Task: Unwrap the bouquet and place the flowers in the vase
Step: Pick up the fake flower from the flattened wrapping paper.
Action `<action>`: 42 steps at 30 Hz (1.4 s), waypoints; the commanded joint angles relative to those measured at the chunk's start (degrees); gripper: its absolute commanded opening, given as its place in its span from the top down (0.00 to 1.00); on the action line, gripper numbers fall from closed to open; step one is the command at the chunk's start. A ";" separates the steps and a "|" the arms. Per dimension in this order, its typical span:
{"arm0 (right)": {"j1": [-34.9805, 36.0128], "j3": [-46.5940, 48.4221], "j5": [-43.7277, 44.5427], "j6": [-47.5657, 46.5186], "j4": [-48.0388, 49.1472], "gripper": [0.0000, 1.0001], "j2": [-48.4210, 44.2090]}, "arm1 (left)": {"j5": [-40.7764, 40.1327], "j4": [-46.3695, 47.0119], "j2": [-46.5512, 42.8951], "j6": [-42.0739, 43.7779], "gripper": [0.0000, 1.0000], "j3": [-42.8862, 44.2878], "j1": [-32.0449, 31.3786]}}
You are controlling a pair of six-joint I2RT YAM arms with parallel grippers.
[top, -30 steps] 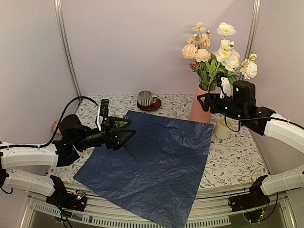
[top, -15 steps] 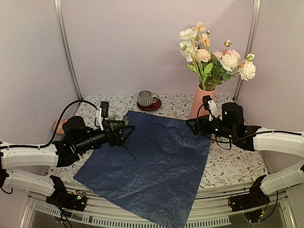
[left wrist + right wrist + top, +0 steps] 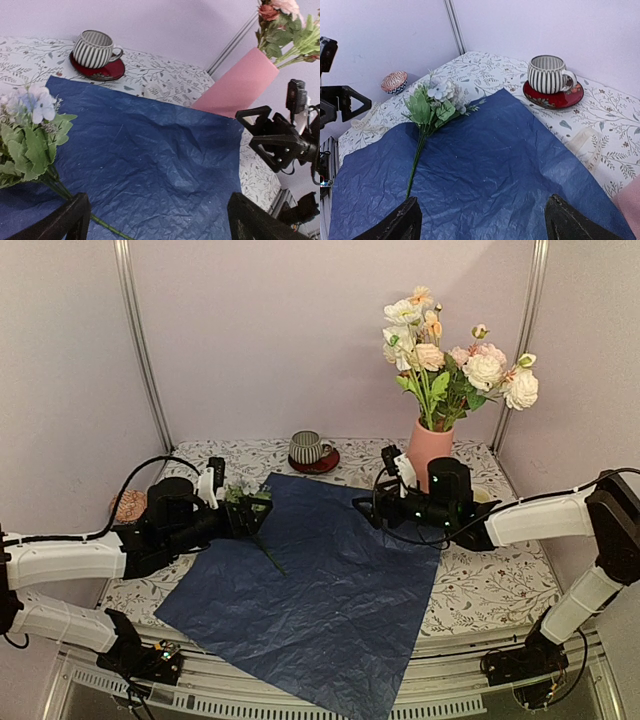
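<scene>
Black left fingers (image 3: 65, 220) and right fingers (image 3: 395, 227) wide apart, both empty.

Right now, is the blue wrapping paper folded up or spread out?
Spread out: the blue paper lies flat and open on the table, a flower stem resting on it.

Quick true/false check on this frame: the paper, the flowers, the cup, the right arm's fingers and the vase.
1. The blue paper lies spread out on the table. True.
2. Every flower is in the vase. False: one lilac sprig lies on the paper.
3. The striped cup stands on a red saucer. True.
4. The right gripper grips a stem. False: its fingers are apart with nothing between them.
5. The vase lies on its side. False: it stands upright, holding the other flowers.
</scene>
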 commanded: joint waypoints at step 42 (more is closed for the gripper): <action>6.62 -0.12 5.53 -5.79 11.88 0.14 11.38 | -7.12 -24.39 26.04 -24.56 0.34 15.38 5.02</action>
